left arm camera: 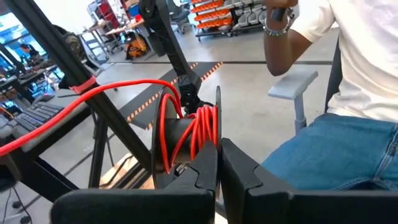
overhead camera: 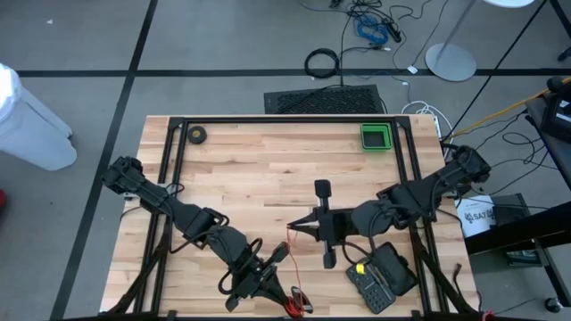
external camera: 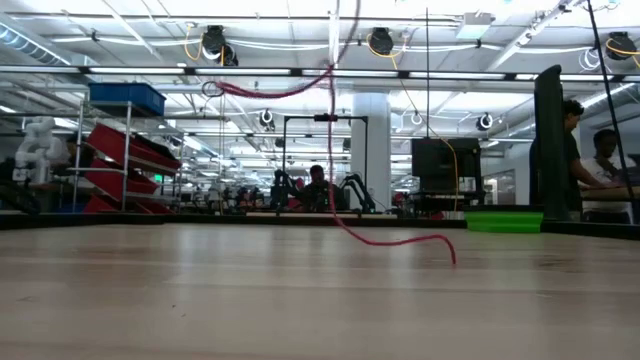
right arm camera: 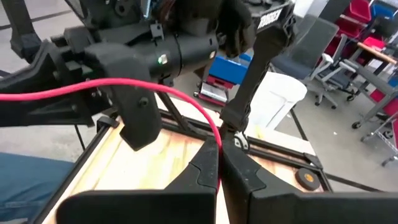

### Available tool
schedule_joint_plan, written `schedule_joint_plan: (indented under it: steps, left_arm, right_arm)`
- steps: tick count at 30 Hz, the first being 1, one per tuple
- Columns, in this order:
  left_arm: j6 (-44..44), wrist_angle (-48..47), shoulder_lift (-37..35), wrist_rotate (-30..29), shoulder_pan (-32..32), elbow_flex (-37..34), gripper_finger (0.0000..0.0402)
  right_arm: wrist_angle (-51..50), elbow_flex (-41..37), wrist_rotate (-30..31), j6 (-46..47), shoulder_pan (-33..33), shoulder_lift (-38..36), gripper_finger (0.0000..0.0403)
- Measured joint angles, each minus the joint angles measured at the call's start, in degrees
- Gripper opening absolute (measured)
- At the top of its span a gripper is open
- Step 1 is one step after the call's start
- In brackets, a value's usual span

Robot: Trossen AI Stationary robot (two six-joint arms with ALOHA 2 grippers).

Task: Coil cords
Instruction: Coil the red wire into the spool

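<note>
The thin red cord point(overhead camera: 289, 267) runs from my right gripper point(overhead camera: 294, 229) at mid-table to the small black reel point(left arm camera: 189, 134) at the near edge. Several red turns are wound on the reel. My left gripper point(overhead camera: 285, 298) is shut on the reel there. My right gripper point(right arm camera: 219, 163) is shut on the cord above the table. In the low view the cord point(external camera: 331, 150) hangs down from above, and its free end point(external camera: 452, 256) lies on the wood. My left gripper pinches the reel's thin black flange point(left arm camera: 217, 124) at its rim, between its two fingers. The reel is lifted clear beyond the table's near edge, its axis lying across the fingers. The cord leaves the reel's top. My right gripper pinches the red cord point(right arm camera: 217, 138) between its two fingertips, one strand, the fingers lying across it. The fingers come level from the table's right side. From the fingertips the cord arcs slack toward the near edge, clear of the table.
A green bin point(overhead camera: 376, 136) stands at the far right and a small black ring-shaped roll point(overhead camera: 196, 135) at the far left. A black device with a yellow part point(overhead camera: 379, 275) lies near right. A seated person point(left arm camera: 348, 124) is close beyond the near edge.
</note>
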Motion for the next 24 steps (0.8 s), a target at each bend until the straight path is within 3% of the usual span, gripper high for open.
schedule_joint_plan:
  steps: [24]
  left_arm:
    - [3.2,2.3,0.0,0.3,-2.9,0.0,0.0008]
  right_arm:
    - [-0.1,0.0,-0.3,3.1,0.2,7.3,0.0]
